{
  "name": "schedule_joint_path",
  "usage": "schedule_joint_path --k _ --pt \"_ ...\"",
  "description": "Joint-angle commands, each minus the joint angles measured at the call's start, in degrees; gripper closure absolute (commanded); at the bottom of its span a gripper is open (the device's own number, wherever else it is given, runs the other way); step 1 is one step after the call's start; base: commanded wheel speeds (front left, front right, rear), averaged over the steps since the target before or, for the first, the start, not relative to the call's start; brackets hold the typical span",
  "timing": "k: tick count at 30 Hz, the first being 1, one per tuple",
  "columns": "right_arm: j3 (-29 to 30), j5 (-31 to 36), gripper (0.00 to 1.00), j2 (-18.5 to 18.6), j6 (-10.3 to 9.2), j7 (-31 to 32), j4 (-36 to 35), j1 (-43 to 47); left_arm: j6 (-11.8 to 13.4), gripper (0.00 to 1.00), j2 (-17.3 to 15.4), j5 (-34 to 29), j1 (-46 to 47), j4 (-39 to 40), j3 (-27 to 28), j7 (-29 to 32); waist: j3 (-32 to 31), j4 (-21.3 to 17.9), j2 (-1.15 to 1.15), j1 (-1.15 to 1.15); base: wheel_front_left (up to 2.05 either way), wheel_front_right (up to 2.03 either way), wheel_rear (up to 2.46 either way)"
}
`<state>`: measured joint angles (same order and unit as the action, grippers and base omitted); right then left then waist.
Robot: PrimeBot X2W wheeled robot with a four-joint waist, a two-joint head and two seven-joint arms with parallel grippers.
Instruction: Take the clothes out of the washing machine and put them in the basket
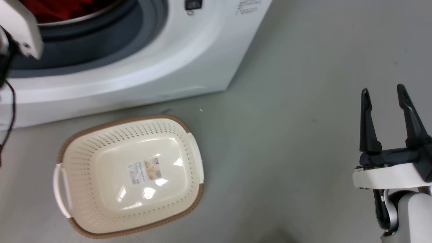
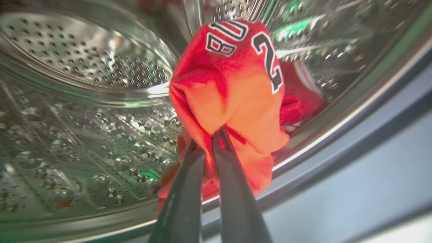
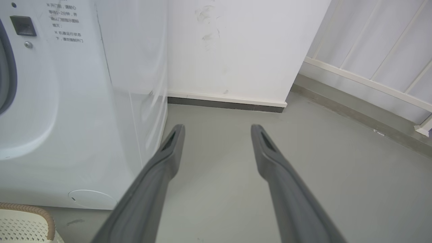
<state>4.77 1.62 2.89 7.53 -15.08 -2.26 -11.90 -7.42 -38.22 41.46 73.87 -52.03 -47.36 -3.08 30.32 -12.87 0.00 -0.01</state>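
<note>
A grey floor (image 1: 303, 152) runs out to a white wall (image 3: 236, 50) with a dark skirting strip. The washing machine (image 1: 189, 57) stands on it, white, with its grey-rimmed porthole open towards me.

My left gripper (image 2: 211, 138) is in the mouth of the drum (image 2: 84, 101), its two fingers pressed together on a fold of the clothes (image 2: 236, 94). The piece I hold is soft bright red cloth, bunched and lifted off the perforated steel. It carries dark figures edged in white, and a "2" reads clearly near the top. Behind it, deeper in the drum, lies more red fabric (image 2: 300, 94) with a white part showing. From the head view, a patch of red shows inside the porthole.

The basket (image 1: 84, 158) sits on the floor just in front of the machine. It is oval and cream, with a brown woven-look rim and white handles. Inside it I see the smooth bottom and a paper label (image 1: 145, 172).

My right gripper (image 1: 383, 89) hangs over the floor to the machine's right, fingers spread apart and holding nothing.
</note>
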Motion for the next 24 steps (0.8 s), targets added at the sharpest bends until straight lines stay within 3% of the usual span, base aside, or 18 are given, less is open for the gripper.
schedule_joint_path --k 1,6,13,24 --pt "0.2 0.3 0.00 0.0 -0.08 -0.1 0.3 0.8 0.0 1.00 0.7 0.5 -2.1 0.4 -0.1 -1.7 -6.0 4.3 0.00 0.01 0.00 0.00 0.00" --pt "0.3 1.3 0.00 0.0 -0.08 -0.1 1.5 2.8 0.5 1.00 2.7 0.8 -8.9 2.1 -1.3 -7.9 -11.8 6.9 0.00 0.01 0.00 0.00 0.00" --pt "0.5 1.7 0.00 0.0 -0.08 -0.1 2.7 5.8 3.8 1.00 4.1 2.3 -18.9 10.2 0.4 -11.8 -18.6 9.6 0.00 0.01 0.00 0.00 0.00" --pt "1.3 1.2 0.00 0.0 -0.08 -0.1 3.8 9.4 15.3 1.00 -1.2 1.3 -33.5 38.4 6.6 -12.2 -25.4 13.0 0.00 0.01 0.00 0.00 0.00"
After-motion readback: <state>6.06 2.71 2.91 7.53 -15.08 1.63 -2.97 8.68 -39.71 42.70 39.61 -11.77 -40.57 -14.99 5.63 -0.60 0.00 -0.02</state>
